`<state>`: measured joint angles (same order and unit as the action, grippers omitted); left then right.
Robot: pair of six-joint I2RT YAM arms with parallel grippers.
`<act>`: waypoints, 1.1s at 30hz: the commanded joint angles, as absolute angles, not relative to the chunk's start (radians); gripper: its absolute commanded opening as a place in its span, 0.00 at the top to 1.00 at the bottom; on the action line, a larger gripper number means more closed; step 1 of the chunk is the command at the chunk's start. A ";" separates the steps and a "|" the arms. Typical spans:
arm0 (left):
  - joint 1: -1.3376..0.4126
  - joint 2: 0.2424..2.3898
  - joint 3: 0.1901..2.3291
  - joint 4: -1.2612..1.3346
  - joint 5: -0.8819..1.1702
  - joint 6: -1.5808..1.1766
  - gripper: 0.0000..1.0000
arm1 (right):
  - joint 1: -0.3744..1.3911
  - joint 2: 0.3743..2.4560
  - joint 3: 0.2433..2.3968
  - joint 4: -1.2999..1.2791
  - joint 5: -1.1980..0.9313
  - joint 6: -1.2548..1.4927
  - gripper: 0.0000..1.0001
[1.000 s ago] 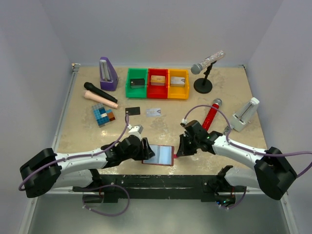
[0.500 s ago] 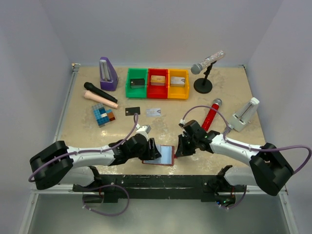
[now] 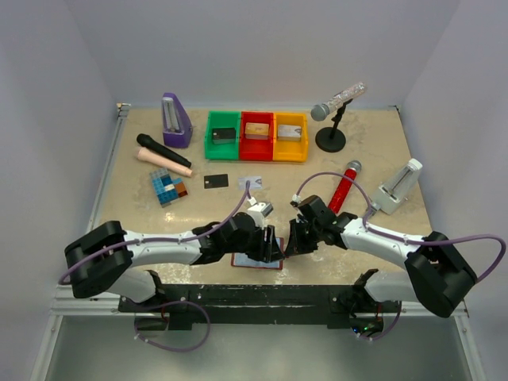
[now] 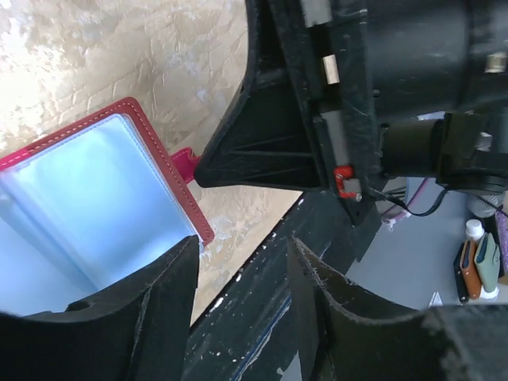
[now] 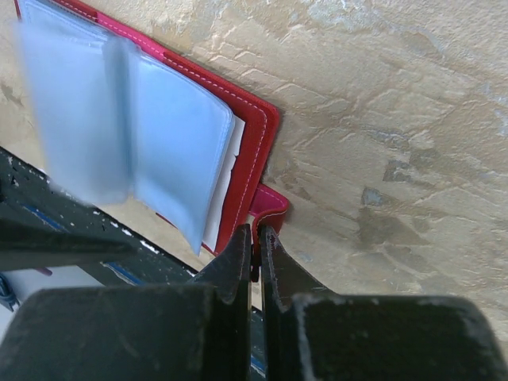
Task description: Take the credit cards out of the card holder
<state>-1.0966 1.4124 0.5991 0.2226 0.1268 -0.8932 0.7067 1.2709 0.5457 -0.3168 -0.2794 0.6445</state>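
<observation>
The left arm [image 3: 159, 242] and right arm [image 3: 381, 236] stretch low and inward to meet at the middle of the table's [image 3: 381, 159] near edge, where the card holder [image 4: 103, 198] lies open, the right pincer [image 5: 255, 234] pinched tight on its tab [image 5: 270, 208] and the left pincer [image 4: 242, 270] half open, empty, over that same end.

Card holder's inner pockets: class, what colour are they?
Pale translucent blue inner pockets, framed by the red card holder; clearest in the right wrist view.
</observation>
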 commanded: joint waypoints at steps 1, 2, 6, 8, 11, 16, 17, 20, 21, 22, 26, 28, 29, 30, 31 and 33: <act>-1.104 1.258 0.531 0.243 0.005 -0.885 0.46 | 0.715 1.264 0.543 -0.308 -0.264 0.623 1.00; -1.103 1.205 0.499 0.207 -0.062 -0.900 0.45 | 0.713 1.262 0.543 -0.310 -0.262 0.620 1.00; -1.086 1.066 0.440 0.003 -0.242 -0.972 0.37 | 0.715 1.252 0.545 -0.318 -0.261 0.614 1.00; -1.085 1.045 0.426 -0.083 -0.277 -1.000 0.34 | 0.713 1.247 0.545 -0.319 -0.259 0.612 1.00; -1.083 1.045 0.411 -0.115 -0.288 -1.017 0.33 | 0.713 1.249 0.543 -0.316 -0.259 0.612 1.00; -1.085 1.081 0.408 -0.084 -0.255 -1.014 0.32 | 0.715 1.262 0.541 -0.302 -0.265 0.617 1.00; -1.085 1.089 0.411 -0.083 -0.250 -1.011 0.32 | 0.712 1.264 0.541 -0.302 -0.267 0.618 1.00; -1.085 1.109 0.417 -0.068 -0.236 -1.006 0.32 | 0.715 1.264 0.541 -0.304 -0.268 0.620 1.00; -1.085 1.111 0.413 -0.055 -0.230 -1.006 0.32 | 0.713 1.264 0.541 -0.302 -0.268 0.618 1.00; -1.085 1.112 0.410 -0.045 -0.227 -1.006 0.33 | 0.713 1.262 0.541 -0.305 -0.268 0.618 1.00; -1.085 1.101 0.410 -0.035 -0.224 -1.003 0.33 | 0.715 1.261 0.543 -0.308 -0.270 0.617 1.00; -1.086 1.086 0.407 -0.028 -0.225 -1.002 0.33 | 0.713 1.261 0.546 -0.308 -0.270 0.615 1.00; -1.086 1.083 0.405 -0.026 -0.225 -1.000 0.33 | 0.713 1.261 0.545 -0.308 -0.270 0.615 1.00; -1.086 1.078 0.406 -0.025 -0.225 -0.997 0.33 | 0.713 1.261 0.545 -0.308 -0.271 0.615 1.00; -1.086 1.081 0.410 -0.025 -0.224 -0.994 0.33 | 0.715 1.261 0.545 -0.307 -0.272 0.615 1.00; -1.086 1.094 0.414 -0.025 -0.219 -0.991 0.33 | 0.715 1.262 0.545 -0.304 -0.273 0.614 1.00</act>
<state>-1.0866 1.0973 0.4095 -0.0662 -0.2272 -1.0027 0.7067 1.2682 0.5457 -0.3187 -0.2794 0.6285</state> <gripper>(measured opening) 0.670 0.029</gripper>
